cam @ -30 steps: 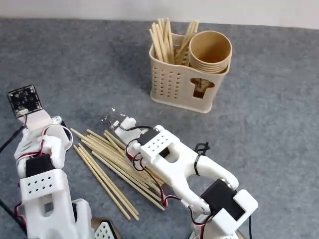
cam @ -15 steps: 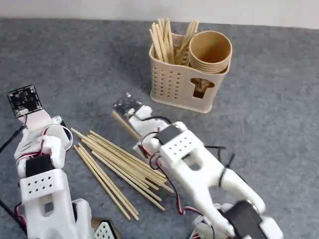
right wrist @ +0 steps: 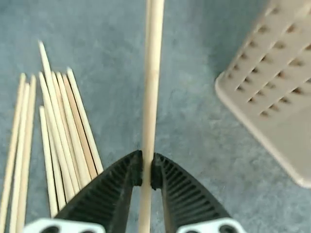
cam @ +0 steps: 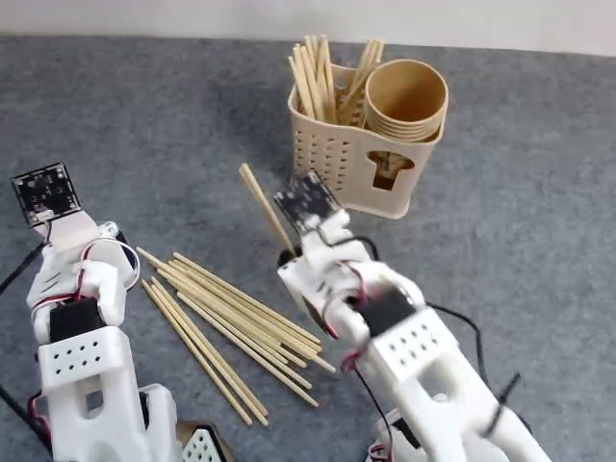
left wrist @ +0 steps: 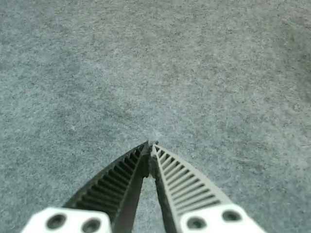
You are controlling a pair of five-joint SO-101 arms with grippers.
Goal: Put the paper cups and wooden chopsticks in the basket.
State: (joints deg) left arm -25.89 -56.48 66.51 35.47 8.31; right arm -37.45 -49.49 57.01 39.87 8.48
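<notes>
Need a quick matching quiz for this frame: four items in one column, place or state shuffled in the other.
1. paper cups
2. chopstick pile
3. single chopstick
4. left gripper

A. shut, holding nothing
B. clamped in right gripper
C. stacked in basket
D. lying on table

Pairs: 1-C, 2-D, 3-B, 4-A
</notes>
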